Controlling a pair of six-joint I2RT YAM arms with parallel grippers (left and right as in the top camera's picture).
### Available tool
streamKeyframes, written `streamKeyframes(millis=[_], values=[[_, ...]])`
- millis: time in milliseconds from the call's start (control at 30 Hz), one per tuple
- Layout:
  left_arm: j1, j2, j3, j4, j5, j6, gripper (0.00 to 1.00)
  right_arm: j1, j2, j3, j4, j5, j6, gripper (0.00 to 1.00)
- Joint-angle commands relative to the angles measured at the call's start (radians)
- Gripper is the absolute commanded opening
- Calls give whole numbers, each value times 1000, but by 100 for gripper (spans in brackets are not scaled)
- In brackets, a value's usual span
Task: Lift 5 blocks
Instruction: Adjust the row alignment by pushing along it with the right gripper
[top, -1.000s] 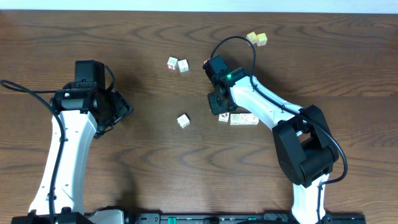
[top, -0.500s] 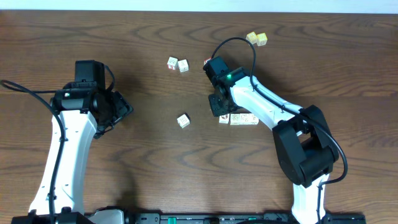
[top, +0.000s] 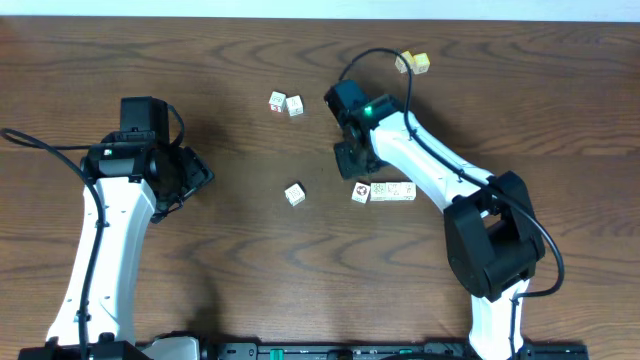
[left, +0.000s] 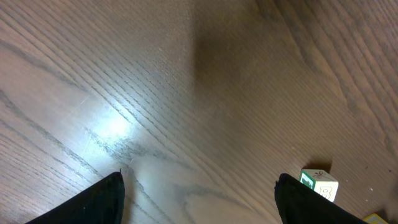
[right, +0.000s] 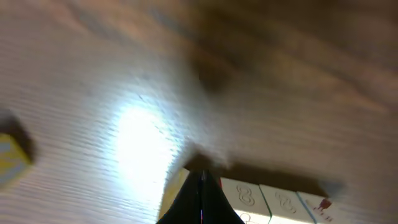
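Observation:
Several whitish picture blocks lie on the table. A pair (top: 285, 103) sits at the back, one alone (top: 294, 194) in the middle, one (top: 360, 192) beside a short row (top: 393, 191) at the right. My right gripper (top: 347, 160) is shut and empty, just behind that single block and clear of it. In the right wrist view its shut fingertips (right: 202, 186) hang over the row (right: 273, 198). My left gripper (top: 195, 175) stands wide open and empty at the left. The left wrist view shows its gripper (left: 199, 202) over bare wood, with one block (left: 320, 185) by the right finger.
Two pale yellow cubes (top: 412, 63) lie at the back right behind the right arm; one yellow cube (right: 9, 158) shows blurred in the right wrist view. The right arm's cable loops over the table's back.
My right gripper has risen a little, still shut, uncovering the single block beside the row. The left arm has not moved.

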Motion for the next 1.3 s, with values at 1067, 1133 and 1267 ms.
streamKeyframes(millis=[1067, 1133, 1267], values=[[4, -10, 18, -3, -5, 6, 78, 72, -23, -130, 3, -86, -23, 1], [4, -10, 18, -3, -5, 6, 78, 71, -23, -130, 2, -86, -23, 1], [4, -10, 18, -3, -5, 6, 78, 71, -23, -130, -4, -79, -23, 1]])
